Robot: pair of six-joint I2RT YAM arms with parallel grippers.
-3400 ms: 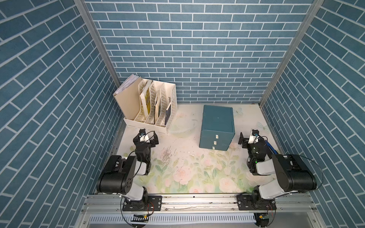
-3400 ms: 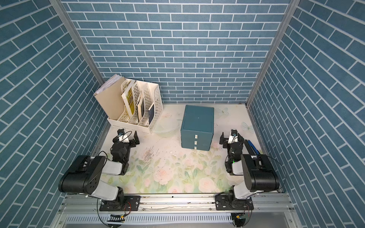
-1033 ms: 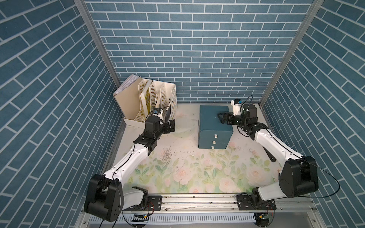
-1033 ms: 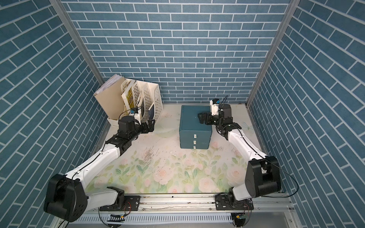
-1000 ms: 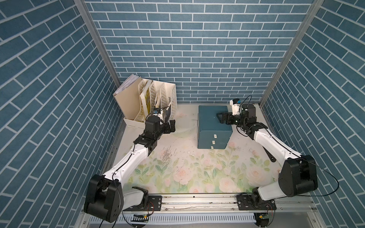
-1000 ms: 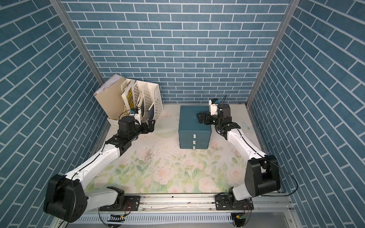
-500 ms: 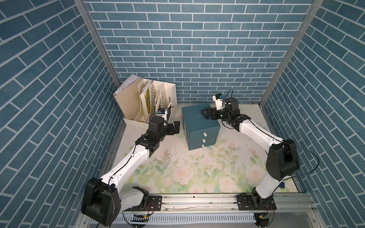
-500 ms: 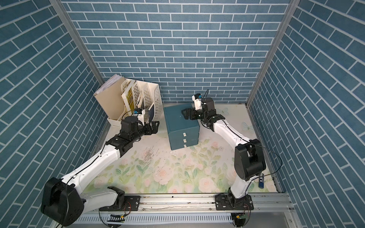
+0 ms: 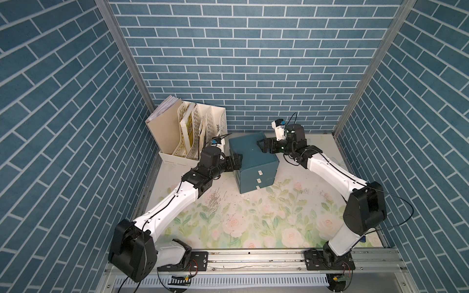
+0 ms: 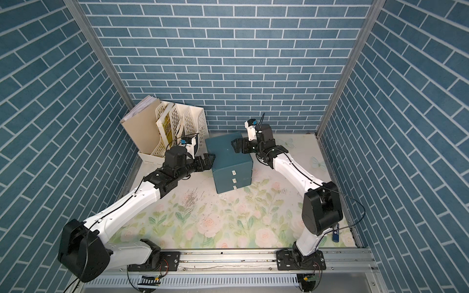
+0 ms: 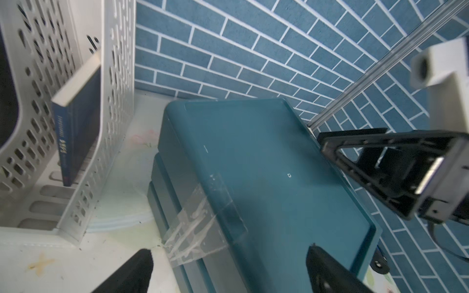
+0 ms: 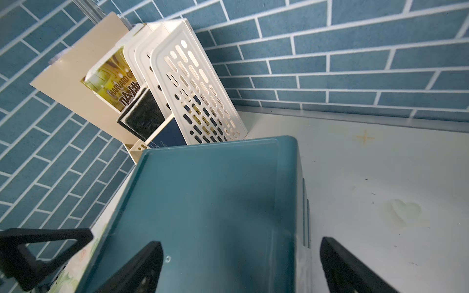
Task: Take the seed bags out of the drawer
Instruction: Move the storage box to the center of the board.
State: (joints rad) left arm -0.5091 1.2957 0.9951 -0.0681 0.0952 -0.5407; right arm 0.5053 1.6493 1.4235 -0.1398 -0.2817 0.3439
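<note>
A smooth, boxy teal plastic drawer cabinet sits mid-frame. The left gripper and right gripper have fingers wide apart.

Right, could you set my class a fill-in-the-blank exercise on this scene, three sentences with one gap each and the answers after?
The teal cabinet has ___ drawers with white handles.
Every one of those drawers is ___.
The fingers of the left gripper and the right gripper stand ___.
Missing words: three; shut; open.
</note>
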